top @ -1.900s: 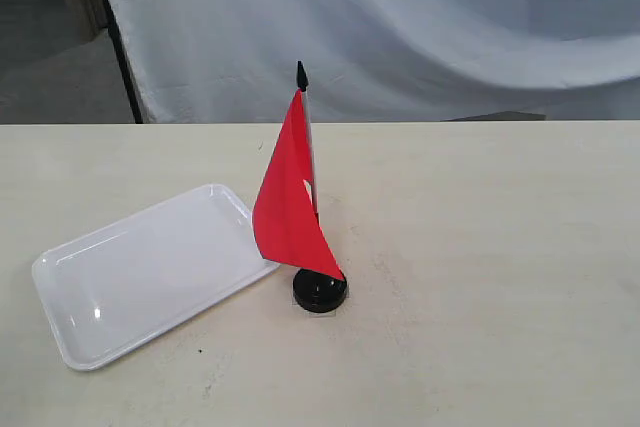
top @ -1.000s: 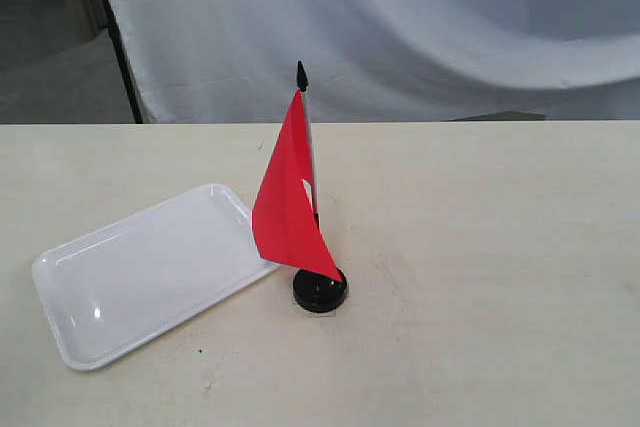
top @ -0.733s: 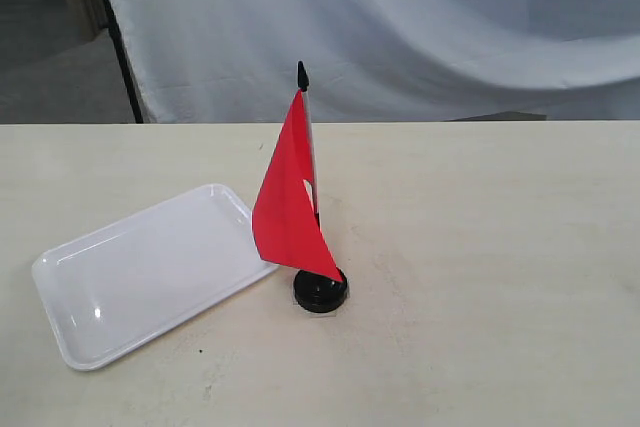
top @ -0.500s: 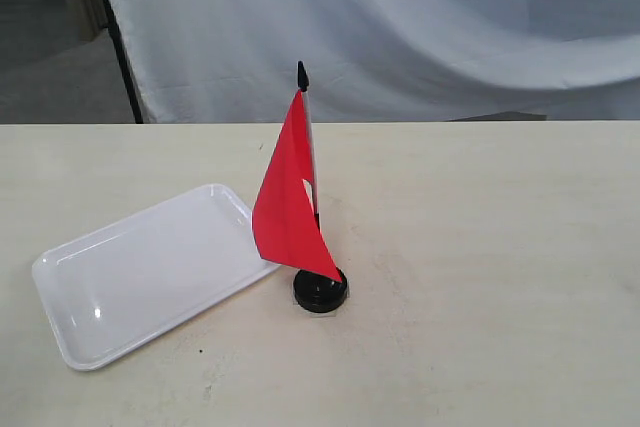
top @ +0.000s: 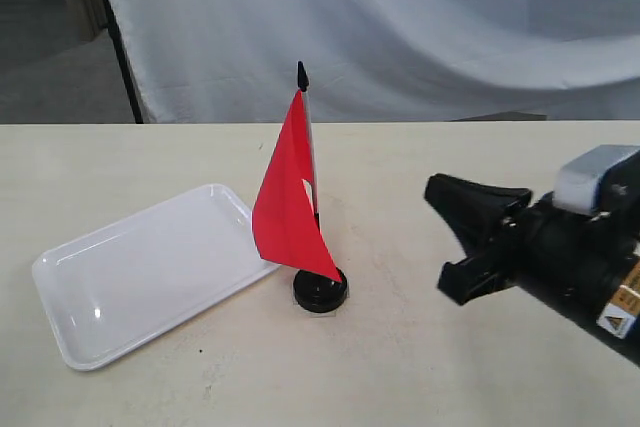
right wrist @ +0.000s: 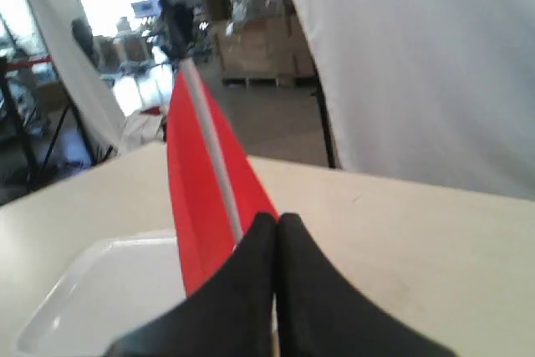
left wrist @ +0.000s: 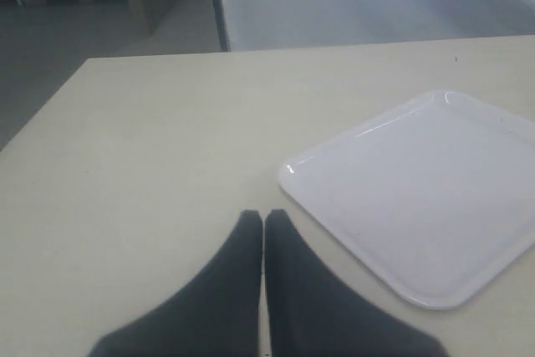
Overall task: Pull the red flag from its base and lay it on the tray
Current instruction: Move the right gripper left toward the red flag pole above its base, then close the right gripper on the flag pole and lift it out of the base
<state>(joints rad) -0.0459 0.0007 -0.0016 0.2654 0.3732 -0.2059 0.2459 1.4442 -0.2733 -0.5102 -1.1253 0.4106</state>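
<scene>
Tabletop (top: 400,377) pale beige, white drape (top: 420,37) behind, tray (top: 140,267) lying flat

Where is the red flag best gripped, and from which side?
Probably by its stick, upper half. Come at the red flag from the right of the exterior view, where the right gripper is: the cloth hangs to the stick's left there, so the right side is bare. The stick stands upright in the base, so pinch across it and pull straight up.
</scene>
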